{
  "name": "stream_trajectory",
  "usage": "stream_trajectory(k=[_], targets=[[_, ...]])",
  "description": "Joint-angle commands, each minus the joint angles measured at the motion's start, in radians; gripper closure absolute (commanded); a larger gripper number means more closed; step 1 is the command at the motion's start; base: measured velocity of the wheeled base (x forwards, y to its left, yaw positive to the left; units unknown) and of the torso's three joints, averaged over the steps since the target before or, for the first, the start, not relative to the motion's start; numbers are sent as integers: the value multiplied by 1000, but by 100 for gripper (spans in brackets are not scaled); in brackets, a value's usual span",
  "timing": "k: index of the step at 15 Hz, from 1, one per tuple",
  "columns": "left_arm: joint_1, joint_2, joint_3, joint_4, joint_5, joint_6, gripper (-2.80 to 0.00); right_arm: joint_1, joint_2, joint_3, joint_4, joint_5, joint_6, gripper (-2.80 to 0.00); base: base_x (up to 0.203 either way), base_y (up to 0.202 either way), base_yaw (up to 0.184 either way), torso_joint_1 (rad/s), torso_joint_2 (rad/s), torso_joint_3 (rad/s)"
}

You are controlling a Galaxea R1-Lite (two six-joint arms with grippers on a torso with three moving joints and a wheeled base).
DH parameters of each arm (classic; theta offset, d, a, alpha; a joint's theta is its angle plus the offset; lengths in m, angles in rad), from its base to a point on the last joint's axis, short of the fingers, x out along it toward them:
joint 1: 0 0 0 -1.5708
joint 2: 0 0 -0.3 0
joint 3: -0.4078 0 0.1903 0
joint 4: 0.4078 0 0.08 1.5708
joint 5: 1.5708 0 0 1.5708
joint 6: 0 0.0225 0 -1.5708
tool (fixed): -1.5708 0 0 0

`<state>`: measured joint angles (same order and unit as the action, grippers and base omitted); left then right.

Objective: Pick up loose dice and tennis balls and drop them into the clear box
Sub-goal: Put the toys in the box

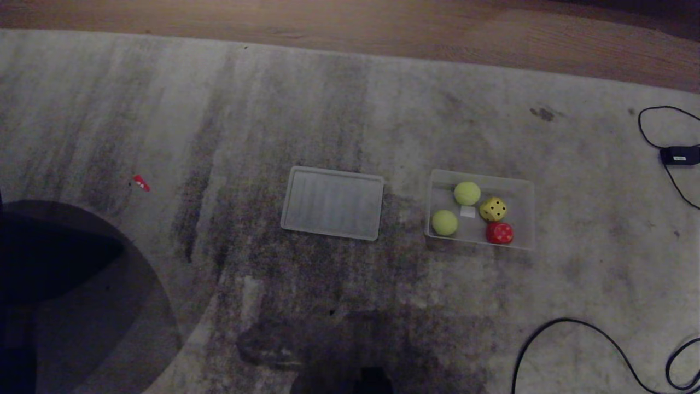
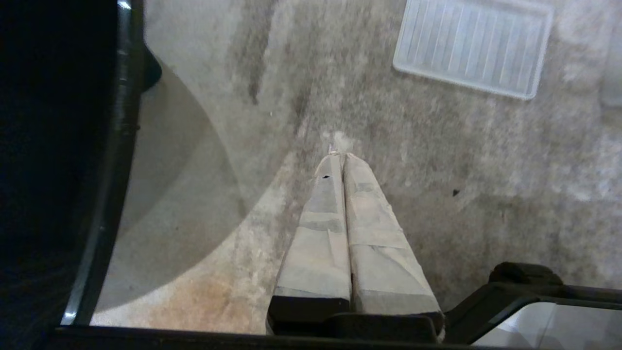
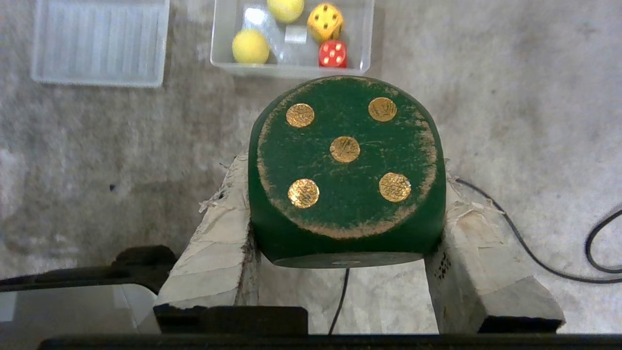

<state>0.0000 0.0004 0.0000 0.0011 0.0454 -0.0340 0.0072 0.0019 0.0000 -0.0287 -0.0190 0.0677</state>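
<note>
My right gripper [image 3: 346,194] is shut on a dark green die [image 3: 346,165] with gold pips, carried above the grey carpet short of the clear box [image 3: 291,69]. The clear box [image 1: 526,187] lies right of centre in the head view. Inside it are two tennis balls [image 1: 467,193] [image 1: 444,222], a yellow die [image 1: 493,209] and a red die [image 1: 499,232]. My left gripper [image 2: 340,153] is shut and empty, hanging over bare carpet. Neither gripper shows in the head view.
A flat ribbed translucent lid [image 1: 332,203] lies on the carpet left of the box. Black cables [image 1: 574,334] and a small black adapter [image 1: 679,155] lie at the right. A small red scrap [image 1: 141,183] sits far left. Wooden floor [image 1: 383,27] runs beyond the carpet.
</note>
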Motion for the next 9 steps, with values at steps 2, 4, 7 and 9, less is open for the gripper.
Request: stream_trajectory(k=[2, 4, 7, 9], targets=[[0, 1, 2, 0, 1, -3, 0, 0, 0, 12, 0, -4, 0, 0, 0, 0, 0, -2, 0, -170], [0, 1, 2, -1, 2, -7, 0, 0, -2, 9, -1, -6, 3, 0, 0, 0, 0, 2, 3, -51], [0, 1, 2, -1, 2, -7, 0, -3, 65, -108, 69, -9, 6, 0, 0, 0, 0, 0, 2, -11], [0, 1, 2, -1, 2, -9, 0, -3, 229, -223, 116, -15, 41, 0, 0, 0, 0, 0, 0, 0]])
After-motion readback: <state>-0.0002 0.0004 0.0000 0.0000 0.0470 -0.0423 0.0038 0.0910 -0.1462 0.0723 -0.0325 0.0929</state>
